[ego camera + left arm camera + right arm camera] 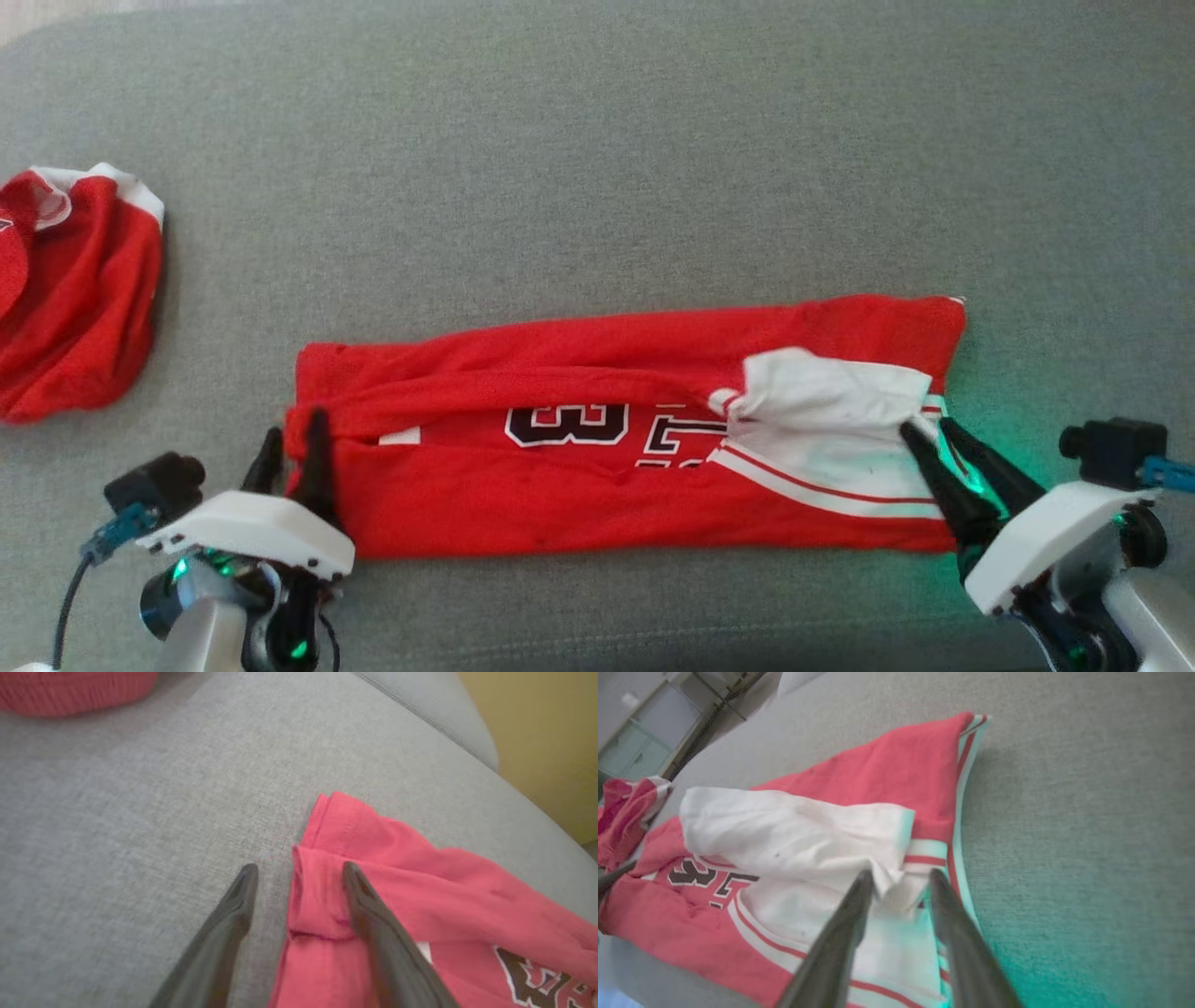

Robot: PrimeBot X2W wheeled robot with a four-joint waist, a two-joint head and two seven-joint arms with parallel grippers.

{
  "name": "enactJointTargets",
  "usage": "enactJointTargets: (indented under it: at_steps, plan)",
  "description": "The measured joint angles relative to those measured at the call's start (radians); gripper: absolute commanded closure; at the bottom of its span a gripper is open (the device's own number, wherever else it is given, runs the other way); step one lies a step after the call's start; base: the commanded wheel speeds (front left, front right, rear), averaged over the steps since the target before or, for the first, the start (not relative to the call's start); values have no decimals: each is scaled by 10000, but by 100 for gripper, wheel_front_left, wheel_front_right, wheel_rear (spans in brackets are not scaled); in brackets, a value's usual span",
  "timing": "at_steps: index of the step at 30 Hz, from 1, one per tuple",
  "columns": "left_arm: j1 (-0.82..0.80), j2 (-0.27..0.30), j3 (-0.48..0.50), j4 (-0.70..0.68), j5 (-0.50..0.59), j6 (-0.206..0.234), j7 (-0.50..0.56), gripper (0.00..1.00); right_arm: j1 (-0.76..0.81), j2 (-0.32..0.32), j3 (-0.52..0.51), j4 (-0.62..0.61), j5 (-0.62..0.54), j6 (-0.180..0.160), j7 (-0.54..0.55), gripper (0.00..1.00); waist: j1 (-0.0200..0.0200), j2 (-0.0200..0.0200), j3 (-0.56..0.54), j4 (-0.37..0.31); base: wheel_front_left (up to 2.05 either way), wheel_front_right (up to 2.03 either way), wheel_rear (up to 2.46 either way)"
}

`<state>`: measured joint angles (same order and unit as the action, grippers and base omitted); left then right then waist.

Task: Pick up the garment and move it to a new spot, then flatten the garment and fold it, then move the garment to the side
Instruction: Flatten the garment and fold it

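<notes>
While the left gripper held its jaws wide apart and released, gripping nothing, it straddled the left end of the garment: in the left wrist view one finger rested on the bare grey cushion just off the hem and the other lay on the red cloth itself. At the garment's right end the right gripper also had its jaws parted, less widely, with a crumpled tuck of the white panel lying between the tips; the cloth there looked loose rather than pinched. A second red garment lay bunched well off the garment's left end, clear of both arms. The garment lay folded into a long band across the cushion, its dark numerals showing near the middle, spanning from one gripper to the other.
</notes>
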<state>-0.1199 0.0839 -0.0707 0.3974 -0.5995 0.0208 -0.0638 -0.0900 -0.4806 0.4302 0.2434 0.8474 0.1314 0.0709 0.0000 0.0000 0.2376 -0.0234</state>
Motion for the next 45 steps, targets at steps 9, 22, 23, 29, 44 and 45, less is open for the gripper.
enactJointTargets:
  at_steps: [9, 22, 23, 29, 44, 45]
  plan:
    - [314, 121, -290, 242, 648, 247, -662, 0, 579, 418, -272, -165, -1095, 0, 40, 0, 0, 0, -344, 42, 0, 0, 0]
    - [995, 205, -782, -1908, 2268, 1126, -1770, 0, 800, 1616, -2579, -2328, -3722, 0, -1333, 0, 0, 0, -965, -5, 0, 0, 0]
    - [997, 207, -790, -2113, 2351, 1127, -1779, 0, 800, 1747, -2698, -2445, -3919, 2, -1344, 0, 0, 0, -1011, -12, 0, 0, 0]
    - [1192, 268, -1014, -3058, 2894, 1269, -1856, 0, 868, 2251, -3101, -2853, -4974, 0, -1337, 0, 0, 0, -1297, -32, 0, 0, 0]
    - [2215, 520, -1584, -4046, 3342, 1567, -1210, 0, 1663, 2824, -3252, -3041, -5588, 2, -993, 0, 0, 0, -1690, -133, 0, 0, 0]
    - [2215, 520, -1584, -4046, 3342, 1567, -1210, 0, 1663, 2824, -3252, -3041, -5588, 2, -993, 0, 0, 0, -1690, -133, 0, 0, 0]
